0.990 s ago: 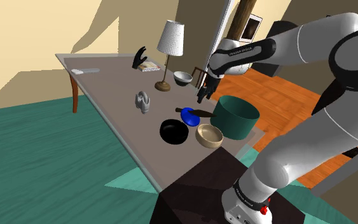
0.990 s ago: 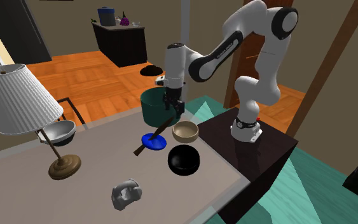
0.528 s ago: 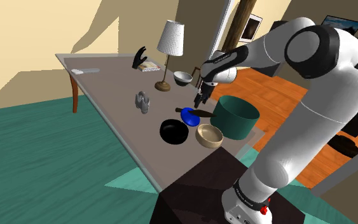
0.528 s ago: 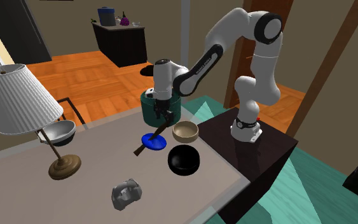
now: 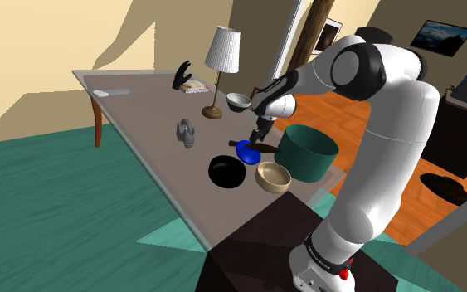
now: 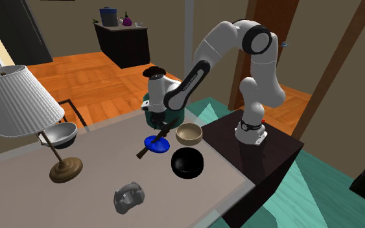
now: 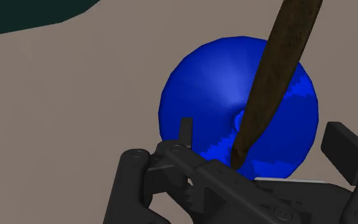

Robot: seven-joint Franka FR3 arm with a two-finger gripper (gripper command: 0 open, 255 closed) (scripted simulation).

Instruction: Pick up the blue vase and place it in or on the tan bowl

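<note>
Blue vase (image 5: 245, 151): lies low on the grey table (image 5: 140, 108), between the black bowl (image 5: 227, 172) and the dark green tub (image 5: 306, 152). In the wrist view it shows as a round blue face (image 7: 196, 108).
Brown stick (image 7: 279, 70): runs slantwise out of the vase's middle and away over the table; in the second exterior view it passes across the vase (image 6: 156, 145).
Gripper (image 5: 259, 137): hangs close over the vase on the side towards the tub, pointing down.
Fingers: apart and holding nothing, one (image 7: 185, 127) at the vase's near edge and the other (image 7: 344, 145) just past its rim.
Key relation: the vase sits just ahead of the open jaws, slightly towards the first finger. The stick's long axis runs forward between the fingers, roughly square to the line they close along.
Likely next move: a short drop, then a close across the vase. The stick's near end may be caught too.
Tan bowl (image 5: 273, 177): just beside the vase, touching neither the vase nor the gripper, with the black bowl as its neighbour.
</note>
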